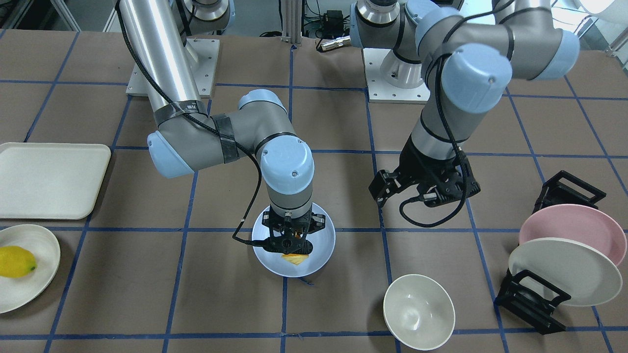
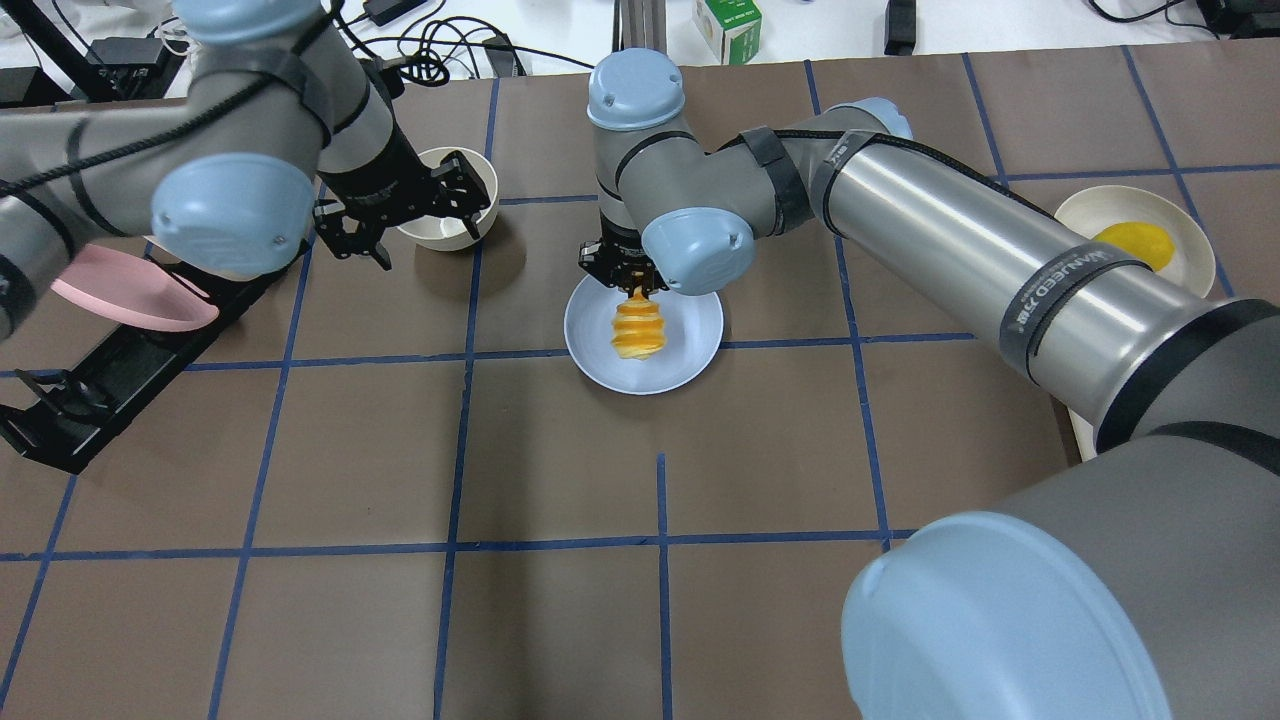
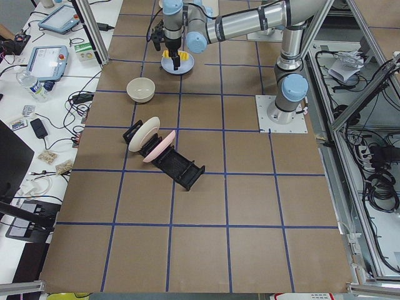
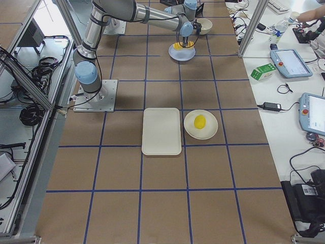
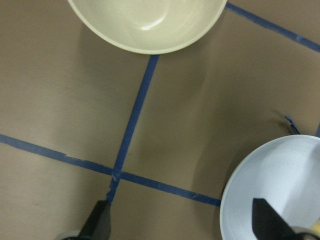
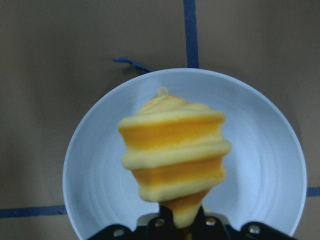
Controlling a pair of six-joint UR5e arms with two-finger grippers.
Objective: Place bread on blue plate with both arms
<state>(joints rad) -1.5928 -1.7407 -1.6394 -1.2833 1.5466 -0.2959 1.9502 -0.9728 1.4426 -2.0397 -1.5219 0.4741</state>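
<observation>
The blue plate [image 1: 325,234] lies on the table near the middle; it also shows in the overhead view [image 2: 690,345] and the right wrist view [image 6: 95,170]. My right gripper [image 1: 290,243] [image 2: 622,277] [image 6: 181,221] points down over the plate and is shut on one end of the bread [image 1: 296,259] [image 2: 637,330] [image 6: 172,150]. The ridged orange and cream loaf hangs over the plate's middle. I cannot tell if it touches the plate. My left gripper [image 1: 423,190] [image 2: 402,215] [image 5: 182,225] is open and empty, above the table near the plate and a cream bowl.
A cream bowl [image 1: 418,311] [image 2: 445,195] [image 5: 145,20] stands beside the left gripper. A black rack [image 1: 532,301] holds a pink plate [image 1: 574,226] and a cream plate [image 1: 564,272]. A cream tray [image 1: 49,179] and a lemon [image 1: 16,261] on a cream plate [image 1: 29,294] lie on the right arm's side.
</observation>
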